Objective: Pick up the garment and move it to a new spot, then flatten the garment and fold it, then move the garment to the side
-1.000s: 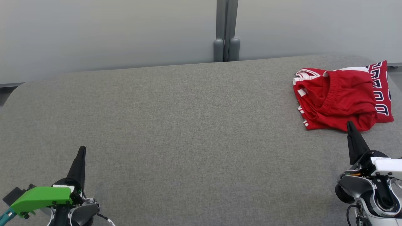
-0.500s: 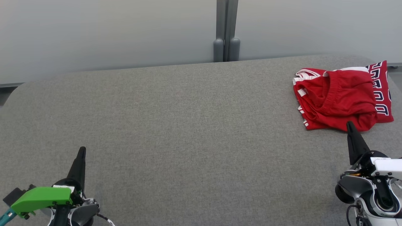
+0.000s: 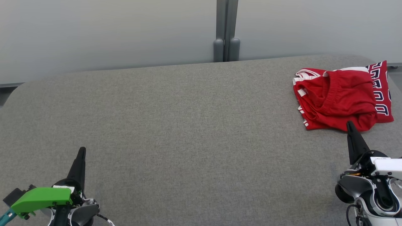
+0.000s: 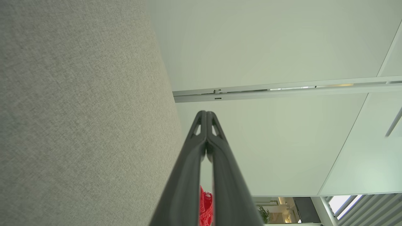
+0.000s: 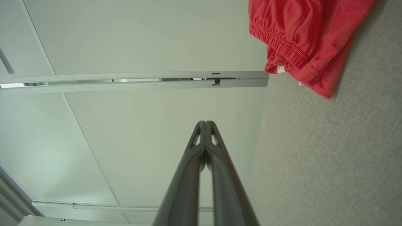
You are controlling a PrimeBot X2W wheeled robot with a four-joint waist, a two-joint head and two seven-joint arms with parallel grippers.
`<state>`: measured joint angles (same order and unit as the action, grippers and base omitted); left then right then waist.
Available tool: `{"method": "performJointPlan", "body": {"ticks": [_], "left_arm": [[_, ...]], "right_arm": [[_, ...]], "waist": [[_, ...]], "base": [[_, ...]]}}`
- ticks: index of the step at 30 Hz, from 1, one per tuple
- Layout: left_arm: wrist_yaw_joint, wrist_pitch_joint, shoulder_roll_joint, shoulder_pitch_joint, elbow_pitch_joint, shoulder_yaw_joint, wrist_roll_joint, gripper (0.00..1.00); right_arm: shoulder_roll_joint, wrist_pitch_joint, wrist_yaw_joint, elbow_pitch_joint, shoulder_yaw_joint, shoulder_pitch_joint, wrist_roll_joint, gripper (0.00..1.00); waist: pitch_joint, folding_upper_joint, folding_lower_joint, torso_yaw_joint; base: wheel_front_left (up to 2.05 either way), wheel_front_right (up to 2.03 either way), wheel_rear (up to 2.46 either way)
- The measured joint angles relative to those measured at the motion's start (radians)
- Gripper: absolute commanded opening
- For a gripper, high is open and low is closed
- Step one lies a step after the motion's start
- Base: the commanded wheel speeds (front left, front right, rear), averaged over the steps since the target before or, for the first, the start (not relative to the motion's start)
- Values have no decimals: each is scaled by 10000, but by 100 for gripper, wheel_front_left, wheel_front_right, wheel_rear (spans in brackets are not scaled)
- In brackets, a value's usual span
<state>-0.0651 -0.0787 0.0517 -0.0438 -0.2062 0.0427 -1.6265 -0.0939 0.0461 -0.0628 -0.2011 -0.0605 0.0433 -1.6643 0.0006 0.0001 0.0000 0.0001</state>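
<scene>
The garment is a folded red pair of shorts with white stripes and dark lettering, lying at the far right of the grey fabric table. Its elastic waistband shows at the top right of the right wrist view as the garment. A sliver of the garment peeks between the fingers in the left wrist view. My right gripper is shut and empty, its tip just short of the shorts' near edge; its tip appears closed. My left gripper is shut and empty at the lower left, far from the shorts; its tip is closed too.
A pale partition wall with a grey post runs behind the table's far edge. The table's rounded right edge lies just beyond the shorts. A green part sits on my left wrist.
</scene>
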Motion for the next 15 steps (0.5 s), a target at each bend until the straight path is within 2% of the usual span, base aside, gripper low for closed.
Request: {"method": "performJointPlan", "body": {"ticks": [15], "left_arm": [[-54,0,0,-1,-17,8,0,0]], "right_arm": [[4,0,-2,-19,-6,11,0,0]], "waist": [[-1,0,0,0]], "base": [[0,0,0]]}}
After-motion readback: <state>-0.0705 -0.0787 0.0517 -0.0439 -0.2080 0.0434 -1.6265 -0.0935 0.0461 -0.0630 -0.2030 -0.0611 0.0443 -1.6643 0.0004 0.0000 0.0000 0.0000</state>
